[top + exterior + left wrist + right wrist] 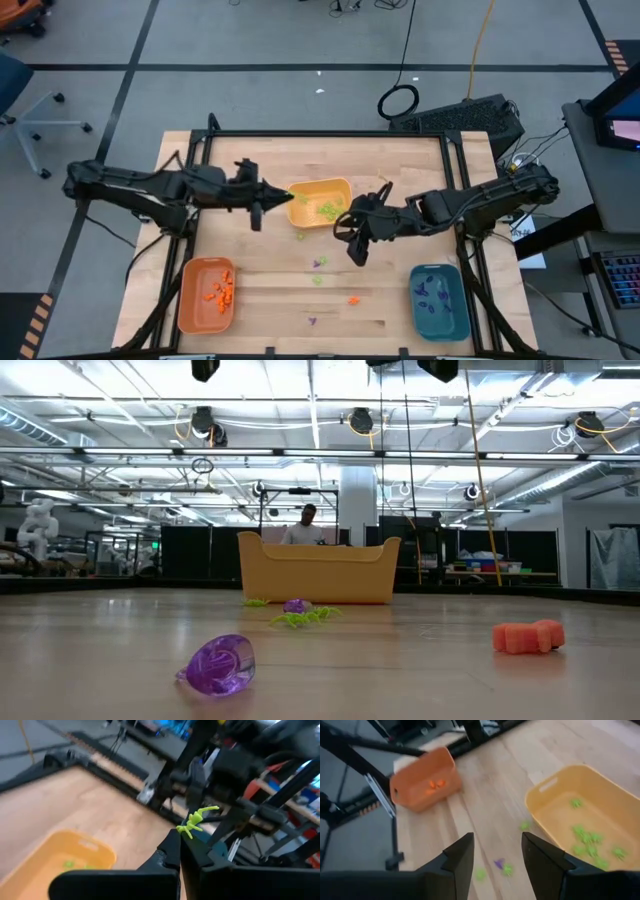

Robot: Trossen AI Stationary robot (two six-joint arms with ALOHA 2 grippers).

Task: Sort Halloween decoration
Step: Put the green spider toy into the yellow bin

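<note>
We've got the left end effector (179, 845) clamped tight on a tiny light-green plastic spider (196, 820), poised at the rim of the yellow rectangular plastic tray (322, 205). Best move, we reckon: carry it fwd till well inside the walls, then release.

Right end effector (497, 857) hangs part-open w/ nothing in it, just beside that tray.

Yellow tray: green bits. Orange plastic tray (206, 295): orange bits. Teal plastic tray (438, 302): purple bits. Several strays lie on the wooden surface (270, 290) btwn trays.

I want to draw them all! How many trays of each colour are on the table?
Orange tray: 1
Yellow tray: 1
Teal tray: 1
Total: 3
</note>
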